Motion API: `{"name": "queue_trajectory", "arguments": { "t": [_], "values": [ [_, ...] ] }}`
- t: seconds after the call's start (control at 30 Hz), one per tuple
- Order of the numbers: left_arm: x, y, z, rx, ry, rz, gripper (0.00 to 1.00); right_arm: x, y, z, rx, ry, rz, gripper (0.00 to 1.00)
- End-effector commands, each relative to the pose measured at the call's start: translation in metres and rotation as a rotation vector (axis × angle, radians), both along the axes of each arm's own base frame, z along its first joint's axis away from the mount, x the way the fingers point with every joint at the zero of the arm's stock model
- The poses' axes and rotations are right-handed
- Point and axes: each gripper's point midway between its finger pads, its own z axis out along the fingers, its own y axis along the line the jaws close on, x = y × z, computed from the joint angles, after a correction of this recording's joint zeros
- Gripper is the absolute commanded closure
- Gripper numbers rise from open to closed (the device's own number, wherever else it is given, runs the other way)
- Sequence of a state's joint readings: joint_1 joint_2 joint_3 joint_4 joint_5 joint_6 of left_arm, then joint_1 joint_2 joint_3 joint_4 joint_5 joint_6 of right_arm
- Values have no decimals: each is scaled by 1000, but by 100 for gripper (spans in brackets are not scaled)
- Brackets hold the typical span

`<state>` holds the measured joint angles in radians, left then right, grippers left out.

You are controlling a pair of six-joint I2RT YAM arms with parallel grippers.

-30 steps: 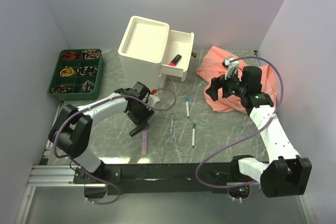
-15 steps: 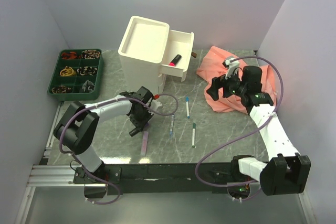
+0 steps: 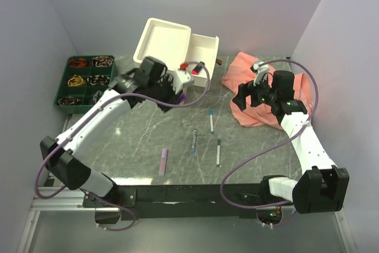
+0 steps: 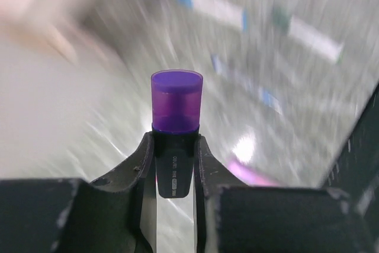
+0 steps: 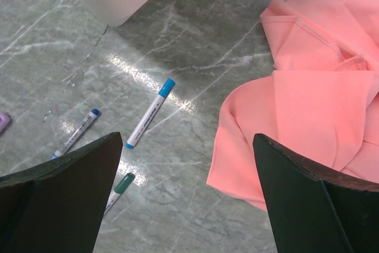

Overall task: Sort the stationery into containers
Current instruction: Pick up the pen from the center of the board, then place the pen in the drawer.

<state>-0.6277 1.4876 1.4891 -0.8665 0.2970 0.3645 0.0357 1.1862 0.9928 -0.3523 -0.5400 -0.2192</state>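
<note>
The left gripper (image 4: 175, 146) is pinched narrow on a short purple plastic highlighter (image 4: 176, 102). The highlighter's long axis runs straight out along the fingers, translucent cap foremost. Just ahead and to the right of this gripper stands the open cream-white plastic drawer (image 3: 205, 39), with a red-and-black marker (image 3: 197, 67) inside — this arm is much the nearer, so the drop looks to be its job. Well beyond, the right gripper (image 5: 189, 197) hangs wide and empty over the grey marble desk (image 5: 195, 34).

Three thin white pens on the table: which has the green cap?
The green-capped pen, the one lowest in the top view. The blue-capped pen and the leftmost pen show blue instead.
</note>
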Motion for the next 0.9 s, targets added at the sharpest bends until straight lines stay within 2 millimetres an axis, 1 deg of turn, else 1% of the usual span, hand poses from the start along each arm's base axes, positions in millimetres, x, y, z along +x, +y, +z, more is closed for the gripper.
{"name": "queue_trajectory", "arguments": {
  "t": [0.0,0.03,0.07,0.1,0.13,0.17,0.2,0.23,0.27,0.3,0.33,0.37,0.43,0.47,0.5,0.53,0.57,0.6,0.63,0.67,0.7,0.73,0.77,0.8,0.83,0.87],
  "values": [
    [27,-33,66,-165,-164,-66,99,13,0,19,24,-61,-9,0],
    [48,-43,95,-229,-255,-39,99,13,0,20,25,-63,-11,0],
    [60,-48,104,-256,-280,-20,99,13,0,20,25,-60,-9,0],
    [77,-58,95,-260,-256,4,99,13,0,21,24,-61,-9,0],
    [94,-64,123,-312,-316,20,99,14,0,22,22,-62,-9,0],
    [116,-73,105,-296,-287,49,98,14,0,22,21,-60,-9,0],
    [127,-78,107,-309,-279,73,98,16,0,23,20,-62,-8,0],
    [142,-80,137,-354,-333,89,98,16,0,25,20,-65,-7,0],
    [162,-87,119,-343,-311,110,98,17,0,25,20,-62,-9,0],
    [171,-90,124,-367,-312,132,98,18,0,27,18,-68,-11,0],
    [181,-89,136,-393,-343,145,98,19,-1,27,19,-68,-13,0],
    [192,-95,130,-400,-350,152,98,19,-1,28,18,-74,-15,0],
    [203,-96,130,-406,-375,170,97,18,0,25,21,-68,-12,0],
    [209,-98,124,-404,-377,176,94,17,-1,25,22,-69,-13,0],
    [212,-97,122,-400,-379,191,88,15,0,23,24,-63,-14,0],
    [215,-97,119,-398,-378,204,76,14,0,23,25,-63,-11,0],
    [216,-97,118,-401,-376,211,67,14,1,23,27,-65,-11,0],
    [216,-97,125,-417,-389,213,59,13,0,22,28,-63,-14,0],
    [215,-97,124,-421,-390,209,50,12,0,21,28,-61,-13,0],
    [207,-95,141,-450,-413,202,48,11,0,23,28,-66,-13,0],
    [205,-97,155,-484,-448,188,46,11,0,21,28,-60,-15,0],
    [200,-97,154,-492,-449,173,41,10,0,19,27,-57,-14,0],
    [188,-93,177,-520,-491,151,38,10,-1,18,29,-54,-15,0],
    [181,-93,186,-535,-506,130,36,10,0,15,30,-46,-14,0],
    [173,-93,186,-531,-501,111,33,10,0,13,31,-40,-17,0],
    [157,-89,205,-544,-525,82,33,10,0,13,31,-41,-13,0]
  ]
}}
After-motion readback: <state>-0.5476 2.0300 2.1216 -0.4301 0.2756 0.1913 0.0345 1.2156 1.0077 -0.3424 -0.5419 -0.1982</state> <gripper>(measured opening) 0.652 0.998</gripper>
